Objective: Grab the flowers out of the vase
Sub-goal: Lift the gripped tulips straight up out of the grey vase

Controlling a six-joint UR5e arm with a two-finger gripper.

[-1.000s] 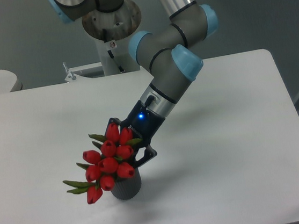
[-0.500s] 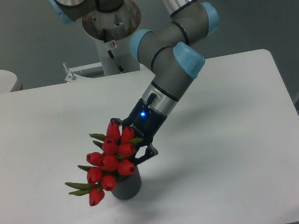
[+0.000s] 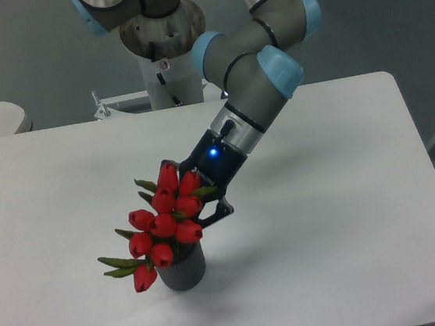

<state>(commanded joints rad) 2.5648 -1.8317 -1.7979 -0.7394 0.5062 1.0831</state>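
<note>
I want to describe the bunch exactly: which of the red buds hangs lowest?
The bud at the bottom left of the flowers, beside the vase. It droops below the vase's mouth, while all other buds sit higher.

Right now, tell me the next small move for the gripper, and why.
Probably keep lifting straight up. The gripper looks closed among the flowers, though the buds hide its fingertips, and the bunch's lower end still sits in the vase. Lifting vertically should free the stems without tipping it.
</note>
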